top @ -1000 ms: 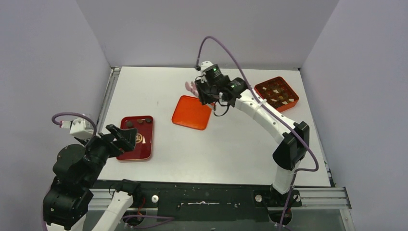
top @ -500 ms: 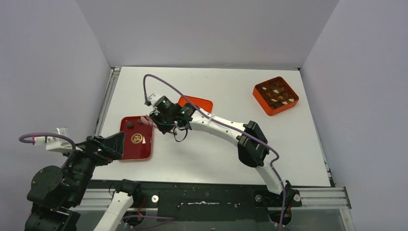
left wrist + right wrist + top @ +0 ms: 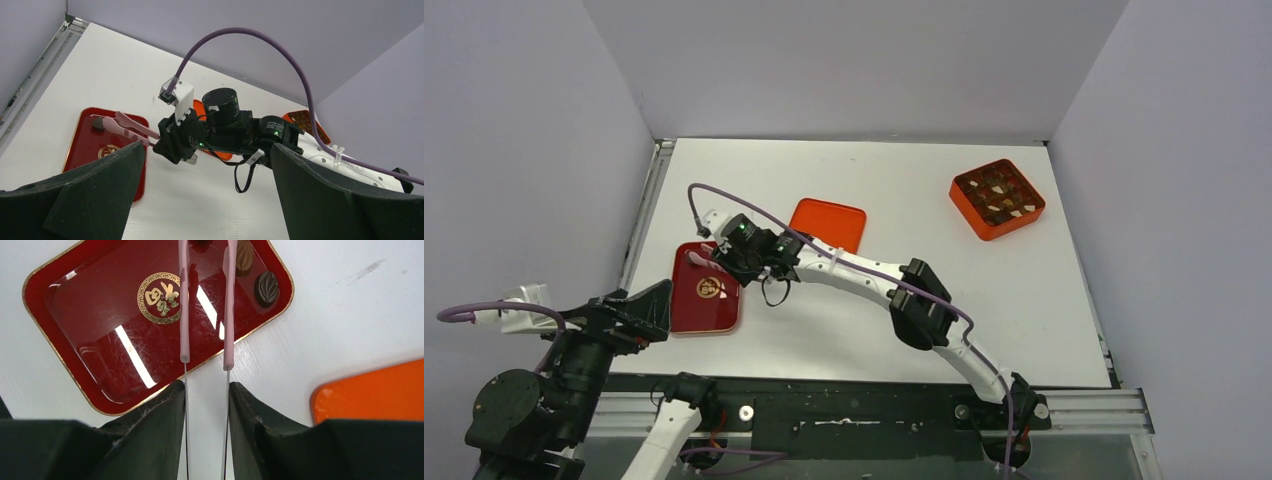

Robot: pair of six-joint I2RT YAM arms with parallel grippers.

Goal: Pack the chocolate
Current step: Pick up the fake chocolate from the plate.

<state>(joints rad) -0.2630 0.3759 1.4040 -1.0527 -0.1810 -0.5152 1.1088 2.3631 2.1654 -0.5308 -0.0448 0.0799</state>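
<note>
The right gripper point(image 3: 206, 390) stands narrow, its two dark fingers pressed from outside on the thin bare strips of the pink tongs point(image 3: 229, 315), which it holds; the tongs' two slim pink arms run side by side with a small gap, straight away from the wrist and out over the red tray point(image 3: 90, 315); their tips pass beyond the top of the right wrist view, and from the left wrist view they end over the tray's far corner beside a dark piece, touching or not I cannot tell; the left gripper point(image 3: 206, 150) gapes wide with nothing between its broad black fingers, high at the tray's near side

The tray is a glossy lacquer-red rectangle with rounded corners, a thin gold rim, a gold emblem in the middle and fine scratches; the flat orange lid point(image 3: 829, 222) is smooth, matte and round-cornered, lying just beyond the tray on the white table point(image 3: 904, 180)

Some chocolate point(image 3: 266, 288) lies at the tray's far end: a dark ribbed oval, its long axis roughly along the tongs, and a tan piece partly hidden behind one tong arm; more chocolate sits in the compartments of the square orange box point(image 3: 969, 218), well apart at the far right
</note>
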